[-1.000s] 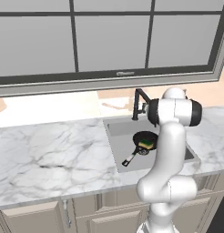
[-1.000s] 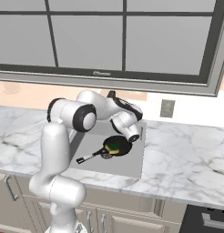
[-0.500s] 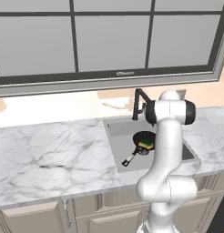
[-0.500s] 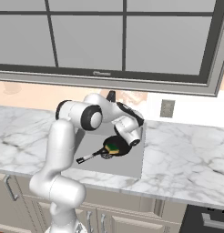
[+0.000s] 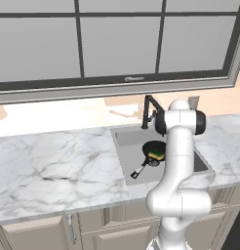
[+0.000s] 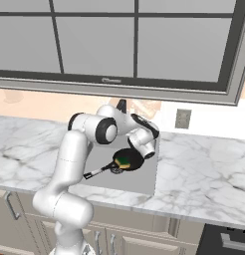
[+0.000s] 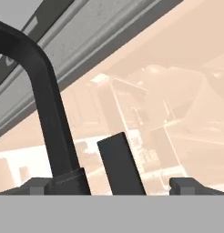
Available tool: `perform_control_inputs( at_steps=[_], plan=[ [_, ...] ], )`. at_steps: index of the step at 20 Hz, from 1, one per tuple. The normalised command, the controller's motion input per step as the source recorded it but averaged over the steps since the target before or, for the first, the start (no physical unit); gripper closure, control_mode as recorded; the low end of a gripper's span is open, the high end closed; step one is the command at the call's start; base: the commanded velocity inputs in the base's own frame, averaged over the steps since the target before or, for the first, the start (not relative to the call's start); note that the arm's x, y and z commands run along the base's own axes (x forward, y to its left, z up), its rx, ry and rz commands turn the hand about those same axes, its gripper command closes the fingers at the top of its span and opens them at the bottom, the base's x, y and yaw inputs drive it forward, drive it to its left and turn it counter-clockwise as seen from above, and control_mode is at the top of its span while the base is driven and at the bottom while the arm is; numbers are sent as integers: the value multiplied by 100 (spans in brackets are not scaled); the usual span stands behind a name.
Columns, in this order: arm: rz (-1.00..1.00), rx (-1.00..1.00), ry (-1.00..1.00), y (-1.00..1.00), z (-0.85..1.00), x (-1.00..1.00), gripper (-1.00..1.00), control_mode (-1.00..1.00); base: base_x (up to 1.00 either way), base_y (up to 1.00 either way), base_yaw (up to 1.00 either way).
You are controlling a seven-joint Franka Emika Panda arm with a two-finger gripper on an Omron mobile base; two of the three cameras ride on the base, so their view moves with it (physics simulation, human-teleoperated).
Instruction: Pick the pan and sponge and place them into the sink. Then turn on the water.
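Faucet lever point(image 7: 119, 164) between fingertips point(image 7: 38, 185) of wide-spread, empty hand point(image 7: 109, 186).

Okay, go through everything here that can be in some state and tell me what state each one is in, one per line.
pan: lying in the sink, handle toward the front left
sponge: resting in the pan
sink: holding the pan and the sponge
faucet: no water running
faucet lever: between the open jaws, not gripped
gripper: open, at the faucet
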Motion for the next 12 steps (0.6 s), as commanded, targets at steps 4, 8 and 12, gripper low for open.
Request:
perform_control_inputs(
  at_steps=[4, 8, 12],
  plan=[
    [1, 2, -4, 0, 0, 31, -100, -100, 0, 0, 0],
    [1, 2, -4, 0, 0, 28, -100, -100, 0, 0, 0],
    [0, 1, -3, -14, 0, 28, -100, -100, 0, 0, 0]
  ],
)
